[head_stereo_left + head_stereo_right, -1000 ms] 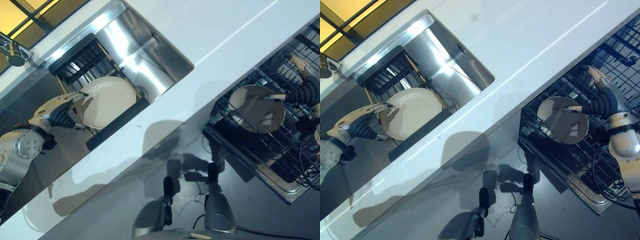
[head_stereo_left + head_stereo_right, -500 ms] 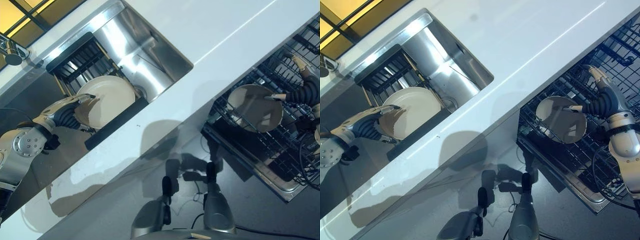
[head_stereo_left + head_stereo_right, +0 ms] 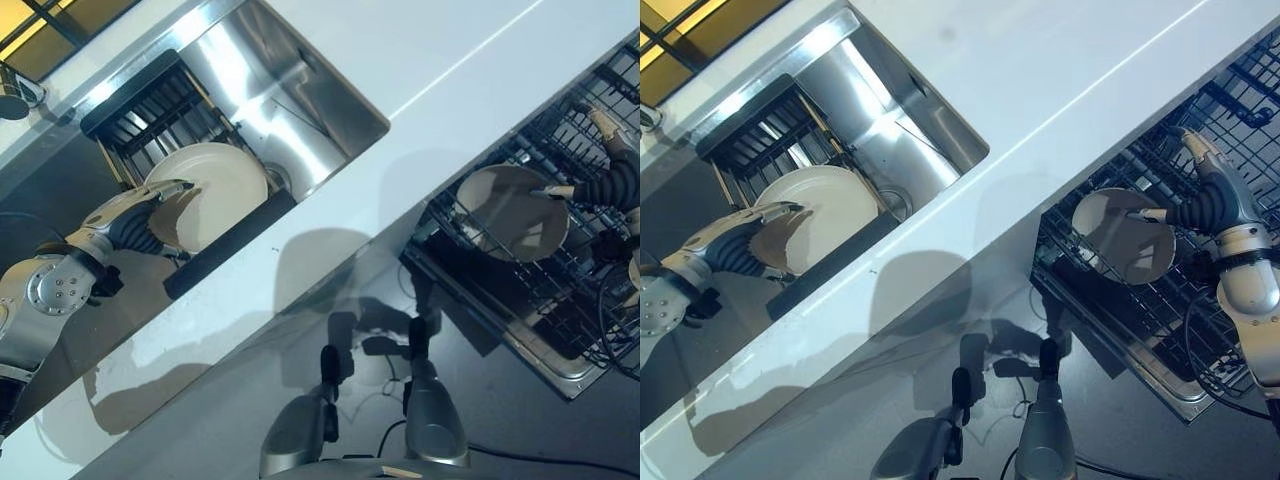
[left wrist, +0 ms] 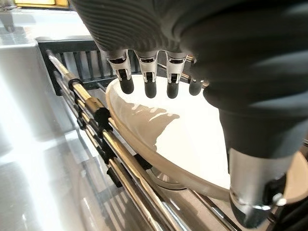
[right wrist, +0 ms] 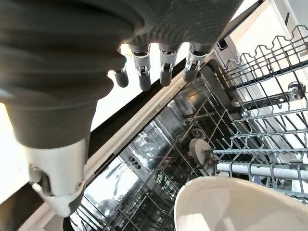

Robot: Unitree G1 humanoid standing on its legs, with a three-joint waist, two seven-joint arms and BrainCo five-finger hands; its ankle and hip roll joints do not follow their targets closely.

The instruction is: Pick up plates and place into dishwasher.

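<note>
Reaching left robot hand [image 3: 140, 215] open over plate [image 3: 215, 190] (sink rack) | right robot hand [image 3: 1200, 205] open

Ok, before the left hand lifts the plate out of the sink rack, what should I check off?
1. Left hand at the plate in the sink rack: ok, fingers over its rim.
2. Grip closed on it: not ok, fingers straight.
3. Sink rack bars clear of the lift: cannot tell.
4. Right hand free of the plate in the dishwasher rack: cannot tell.
5. Dishwasher rack pulled out: ok.
</note>
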